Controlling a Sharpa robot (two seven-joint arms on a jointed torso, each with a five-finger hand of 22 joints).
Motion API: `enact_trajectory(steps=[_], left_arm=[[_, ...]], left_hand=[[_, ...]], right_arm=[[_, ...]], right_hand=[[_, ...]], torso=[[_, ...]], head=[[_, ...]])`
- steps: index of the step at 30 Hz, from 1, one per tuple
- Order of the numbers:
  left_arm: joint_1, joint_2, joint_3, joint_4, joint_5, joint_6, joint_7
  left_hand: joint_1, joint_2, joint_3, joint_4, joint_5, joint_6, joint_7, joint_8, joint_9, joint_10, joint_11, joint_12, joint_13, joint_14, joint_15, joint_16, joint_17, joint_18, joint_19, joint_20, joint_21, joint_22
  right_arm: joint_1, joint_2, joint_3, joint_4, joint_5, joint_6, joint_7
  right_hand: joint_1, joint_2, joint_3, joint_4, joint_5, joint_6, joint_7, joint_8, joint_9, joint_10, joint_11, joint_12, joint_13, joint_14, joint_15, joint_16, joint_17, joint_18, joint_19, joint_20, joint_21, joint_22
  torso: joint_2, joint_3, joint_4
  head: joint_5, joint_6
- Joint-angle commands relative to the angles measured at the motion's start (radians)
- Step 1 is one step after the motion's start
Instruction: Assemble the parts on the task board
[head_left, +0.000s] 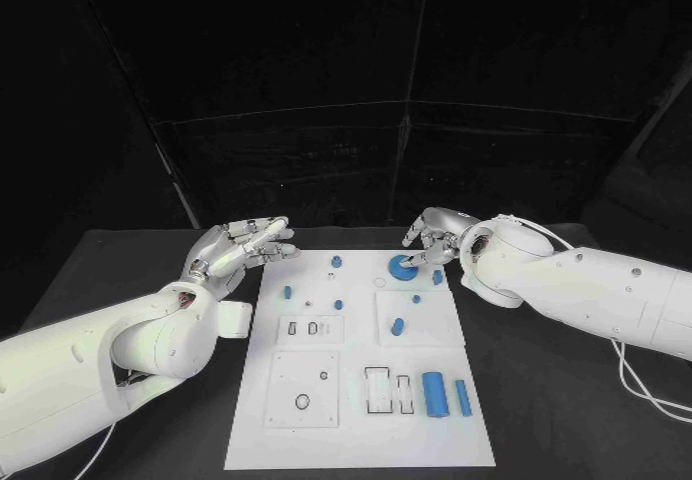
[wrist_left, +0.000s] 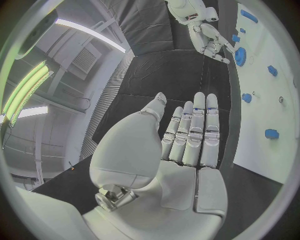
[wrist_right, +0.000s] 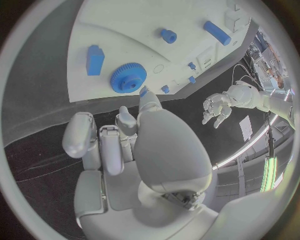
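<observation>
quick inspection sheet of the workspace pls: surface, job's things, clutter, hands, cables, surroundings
Surface: black table, bare around the board.
Job's things: white task board in the middle; blue gear at its far end; two long blue parts lying side by side near the front right; small blue parts scattered over the far half.
Clutter: nothing seen.
Hands: left hand open, raised off the board's far left corner, holding nothing; right hand fingers apart, directly over the gear, contact unclear.
Cables: white cable along the right arm, trailing onto the table.
Surroundings: dark curtain backdrop behind the table.
</observation>
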Motion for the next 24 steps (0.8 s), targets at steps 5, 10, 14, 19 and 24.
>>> enact_trajectory(steps=[5,10,14,19,24], left_arm=[[0.001,0.003,0.001,-0.001,-0.006,0.015,0.003],[0.001,0.004,0.001,-0.003,-0.006,0.015,0.002],[0.001,0.004,0.001,-0.003,-0.006,0.015,0.002],[0.001,0.005,0.001,-0.004,-0.006,0.016,0.001],[0.001,0.005,0.001,-0.004,-0.006,0.016,0.001]], left_hand=[[-0.011,-0.002,0.002,-0.007,0.004,0.000,0.005,-0.004,-0.001,-0.001,0.004,-0.007,-0.001,0.006,0.002,0.006,0.002,0.013,0.007,-0.001,-0.008,-0.002],[-0.011,-0.002,0.002,-0.007,0.004,0.000,0.005,-0.004,-0.001,-0.001,0.004,-0.007,-0.001,0.006,0.002,0.006,0.002,0.013,0.007,-0.001,-0.008,-0.002],[-0.010,-0.002,0.002,-0.008,0.004,0.001,0.005,-0.004,-0.001,-0.001,0.004,-0.007,-0.001,0.006,0.002,0.006,0.002,0.013,0.008,-0.001,-0.008,-0.002],[-0.010,-0.002,0.002,-0.008,0.004,0.001,0.005,-0.004,-0.001,-0.001,0.004,-0.007,-0.001,0.006,0.002,0.006,0.002,0.013,0.008,-0.001,-0.008,-0.002],[-0.010,-0.002,0.002,-0.008,0.004,0.001,0.005,-0.004,-0.001,-0.001,0.004,-0.007,-0.001,0.006,0.002,0.006,0.002,0.013,0.008,-0.001,-0.008,-0.002]], right_arm=[[-0.002,0.008,0.000,-0.004,-0.010,0.048,0.009],[-0.004,0.012,0.000,-0.007,-0.012,0.064,0.008],[-0.005,0.013,0.000,-0.011,-0.016,0.077,0.005],[-0.006,0.014,0.000,-0.017,-0.018,0.088,0.004],[-0.006,0.014,0.000,-0.021,-0.018,0.096,0.005]], right_hand=[[0.014,0.011,-0.009,-0.017,-0.010,0.009,0.000,0.002,-0.001,0.030,0.001,0.080,0.083,0.068,0.005,0.012,0.073,-0.019,0.011,-0.001,0.011,0.015],[0.013,0.014,-0.013,-0.020,-0.011,0.011,0.001,0.002,-0.002,0.038,0.001,0.101,0.105,0.070,0.006,0.016,0.082,-0.020,0.012,-0.001,0.014,0.020],[0.012,0.015,-0.015,-0.021,-0.011,0.012,0.001,0.002,-0.002,0.042,0.002,0.110,0.115,0.070,0.007,0.018,0.086,-0.021,0.013,0.000,0.016,0.024],[0.013,0.018,-0.017,-0.024,-0.011,0.013,0.002,0.002,-0.002,0.045,0.003,0.118,0.123,0.071,0.007,0.020,0.090,-0.021,0.015,0.000,0.019,0.028],[0.018,0.021,-0.017,-0.030,-0.010,0.014,0.003,0.002,-0.002,0.049,0.003,0.130,0.136,0.071,0.008,0.022,0.094,-0.022,0.015,0.001,0.020,0.030]], torso=[[0.000,-0.0005,0.0013],[0.000,-0.0002,0.0015],[0.000,-0.0005,0.0003],[0.001,-0.0007,0.0007],[0.001,-0.0011,0.0015]], head=[[-0.001,-0.002],[-0.001,-0.002],[-0.001,-0.004],[-0.002,-0.009],[-0.002,-0.012]])
